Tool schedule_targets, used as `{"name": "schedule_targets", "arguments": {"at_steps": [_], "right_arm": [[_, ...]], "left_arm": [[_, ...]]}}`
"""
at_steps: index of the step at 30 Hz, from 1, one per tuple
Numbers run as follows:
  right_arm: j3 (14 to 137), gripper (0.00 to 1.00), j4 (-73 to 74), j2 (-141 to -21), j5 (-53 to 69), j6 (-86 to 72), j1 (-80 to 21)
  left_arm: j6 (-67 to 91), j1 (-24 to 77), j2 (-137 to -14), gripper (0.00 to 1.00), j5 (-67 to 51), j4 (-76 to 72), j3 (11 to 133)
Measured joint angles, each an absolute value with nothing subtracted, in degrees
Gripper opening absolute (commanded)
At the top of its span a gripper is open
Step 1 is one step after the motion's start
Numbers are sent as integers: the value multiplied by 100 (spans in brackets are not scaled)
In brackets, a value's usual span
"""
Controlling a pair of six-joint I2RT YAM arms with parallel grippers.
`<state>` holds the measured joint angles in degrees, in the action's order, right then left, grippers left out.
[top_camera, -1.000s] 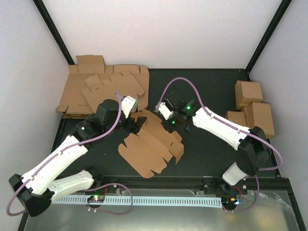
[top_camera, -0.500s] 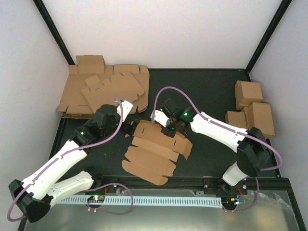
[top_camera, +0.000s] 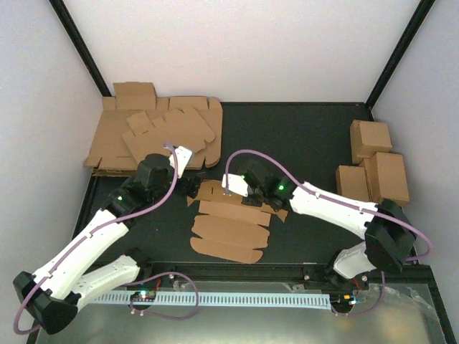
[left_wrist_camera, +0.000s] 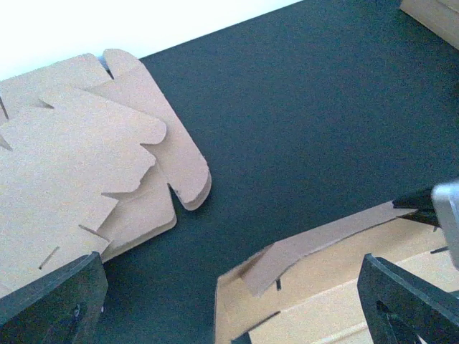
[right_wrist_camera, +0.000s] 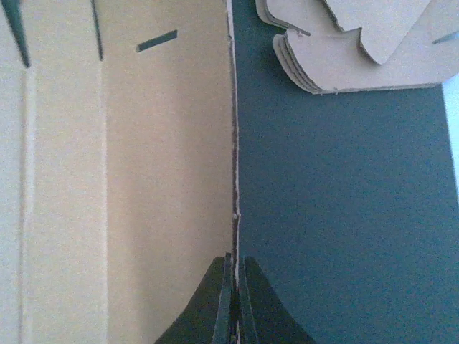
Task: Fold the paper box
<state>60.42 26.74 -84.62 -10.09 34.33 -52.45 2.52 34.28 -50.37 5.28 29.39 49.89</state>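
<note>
Matt brown cardboard paper box (top_camera: 229, 229), smooth matt black table (top_camera: 323, 136)

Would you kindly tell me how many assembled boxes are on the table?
3, at the table's right edge: far box, near box, and low box beside it; more may be hidden.

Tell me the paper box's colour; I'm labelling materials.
Plain brown cardboard, no print; the paper box shows best in the top external view.
</note>
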Motion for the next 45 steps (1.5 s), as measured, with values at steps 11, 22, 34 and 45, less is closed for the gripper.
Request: {"name": "schedule_targets", "arguments": {"at_steps": [11,22,34,45], "right_arm": [[5192,4,1203,-8639,-2088,3850,-5933],[4871,19,287,-8976,-2718,4066,-6204],[4388,57,-71,-7839,-2512,3785,-6261],[4377,88,484,-6237,-1953,1828,-5953]], "left_arm": [[644,2582,-5389,99,-351,3629,5345],[663,2499,-5347,99,-687,3734,5266],[349,2482,-6018,99,-982,3669,5275],[-99,2617,-7214,97,-1664,3820,6117]]}}
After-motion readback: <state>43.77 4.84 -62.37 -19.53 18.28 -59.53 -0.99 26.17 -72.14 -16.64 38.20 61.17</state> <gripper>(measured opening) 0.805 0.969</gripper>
